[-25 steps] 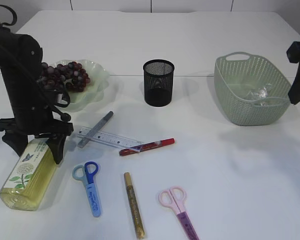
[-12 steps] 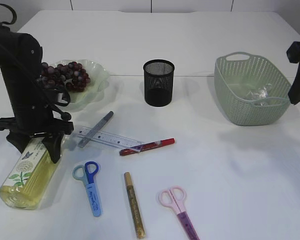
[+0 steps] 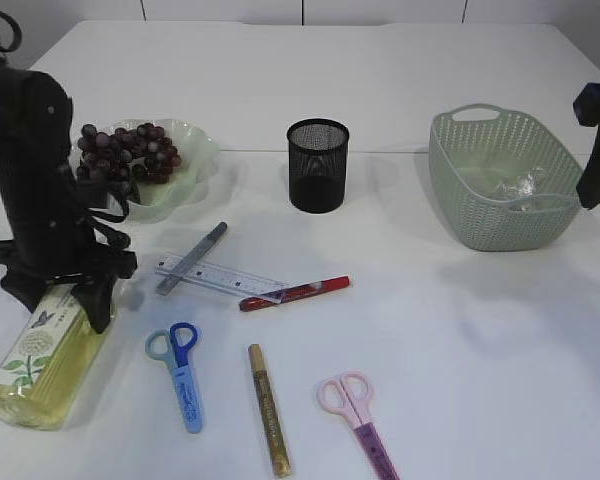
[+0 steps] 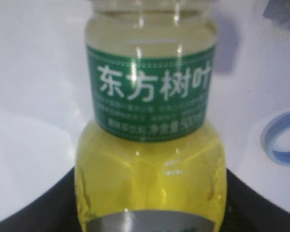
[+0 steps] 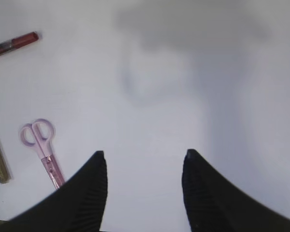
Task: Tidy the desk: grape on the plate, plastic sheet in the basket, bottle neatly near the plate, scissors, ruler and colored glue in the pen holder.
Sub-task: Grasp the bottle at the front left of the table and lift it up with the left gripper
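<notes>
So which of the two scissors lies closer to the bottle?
The blue scissors, just right of the bottle. The pink scissors lie farther right, beyond the gold glue pen.

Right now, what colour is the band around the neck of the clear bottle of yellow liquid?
Green with white characters, on the clear bottle of yellow liquid; the left wrist view shows it best.

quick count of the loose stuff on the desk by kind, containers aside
Scissors: 2, blue-handled scissors and pink-handled scissors
Glue pens: 3, grey pen, red pen, gold pen
Clear plastic ruler: 1
Yellow-liquid bottle: 1
Total: 7
</notes>
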